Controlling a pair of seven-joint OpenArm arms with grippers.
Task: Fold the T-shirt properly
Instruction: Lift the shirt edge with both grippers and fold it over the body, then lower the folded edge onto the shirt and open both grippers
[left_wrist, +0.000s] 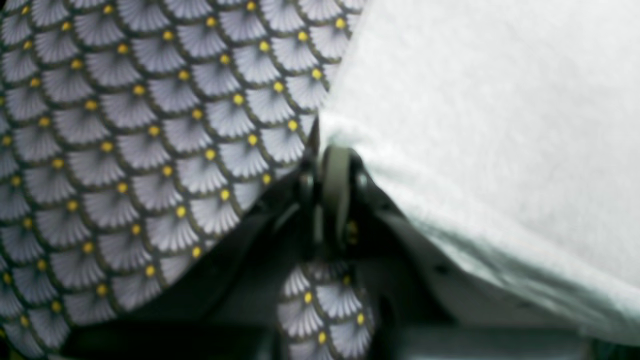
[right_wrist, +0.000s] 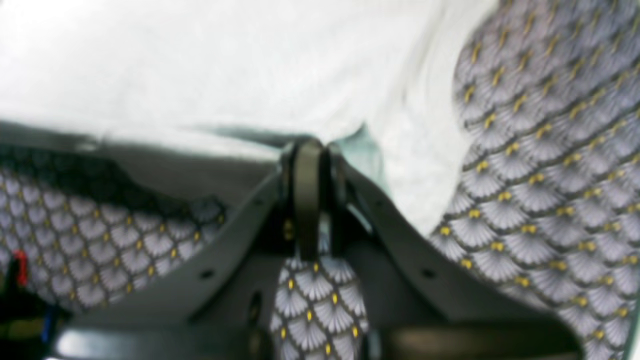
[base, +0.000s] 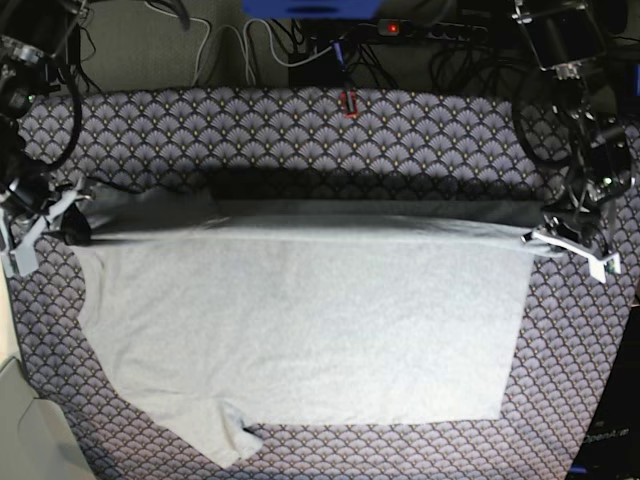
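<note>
My left end effector (base: 545, 240) and right end effector (base: 62, 222) each pinch a corner of the T-shirt (base: 300, 330), its far edge lifted taut; the rest lies flat on the tablecloth (base: 300, 120), bare margins all round.

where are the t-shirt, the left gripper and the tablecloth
T-shirt (base: 300, 320): base view, flat middle of the cloth.
Left gripper (left_wrist: 320, 145): left wrist view, shut tips on the shirt's edge.
Tablecloth (base: 300, 130): base view, bare far strip.

**Both claws clamped at the sides**

The left claw (base: 548, 240) is reaching in from the base view's right, its jaws pinching together on the T-shirt (base: 300, 320). The right claw (base: 72, 222) is reaching in from the opposite side, jaws likewise closed on it.
</note>
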